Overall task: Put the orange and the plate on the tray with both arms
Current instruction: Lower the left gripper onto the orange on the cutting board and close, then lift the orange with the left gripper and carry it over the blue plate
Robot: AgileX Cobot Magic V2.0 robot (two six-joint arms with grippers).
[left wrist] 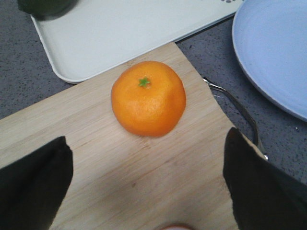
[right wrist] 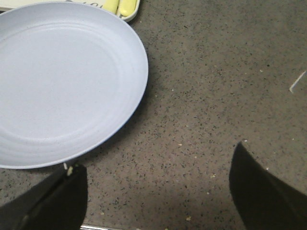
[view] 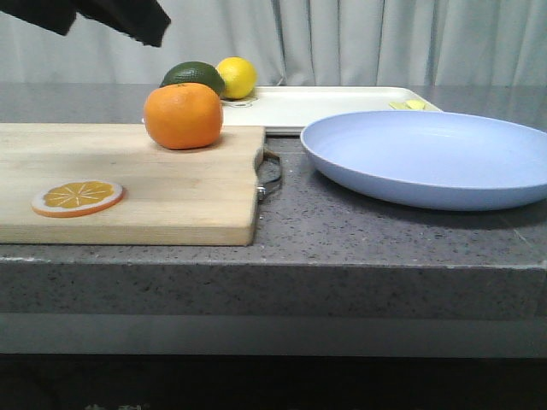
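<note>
The orange [view: 183, 115] sits on the far part of a wooden cutting board [view: 128, 184]; it also shows in the left wrist view [left wrist: 148, 98]. My left gripper [left wrist: 147, 143] is open and empty, above the board just short of the orange. The pale blue plate [view: 427, 158] lies on the counter at the right, also in the right wrist view [right wrist: 62, 81]. My right gripper [right wrist: 159, 158] is open and empty over bare counter beside the plate's rim. The cream tray [view: 325, 104] lies behind the board and plate, also in the left wrist view [left wrist: 120, 33].
An orange slice [view: 77, 197] lies on the board's near left. An avocado [view: 194, 75] and a lemon [view: 237, 77] sit at the tray's left end, small yellow pieces [view: 408, 105] at its right end. The board's metal handle [view: 269, 175] faces the plate. The left arm [view: 120, 19] hangs at top left.
</note>
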